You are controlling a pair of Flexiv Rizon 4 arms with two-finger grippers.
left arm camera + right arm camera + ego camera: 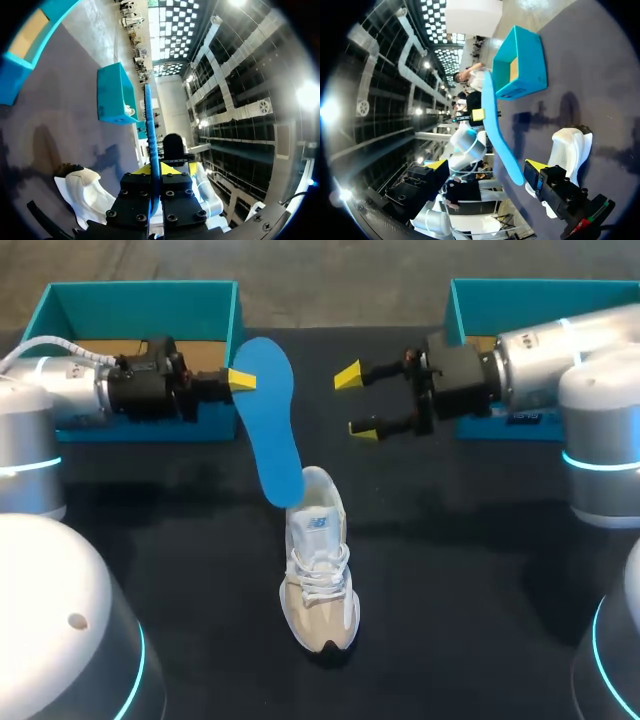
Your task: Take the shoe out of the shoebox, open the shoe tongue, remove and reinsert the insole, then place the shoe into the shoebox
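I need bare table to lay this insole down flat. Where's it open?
Bare table lies on both sides of the shoe, out toward each arm's base. It is crowded in the gap between the left box and right box, where the left gripper holds the insole and the open right gripper hangs.

Dark-covered table (180, 570)
Its matte black surface spreads below the left gripper (242, 380) and the right gripper (356, 402), faintly shadowed.

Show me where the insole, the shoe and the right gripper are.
insole (270, 425), head view, middle of its blue face.
shoe (318, 578), head view, on the laces.
right gripper (356, 401), head view, between its fingertips.
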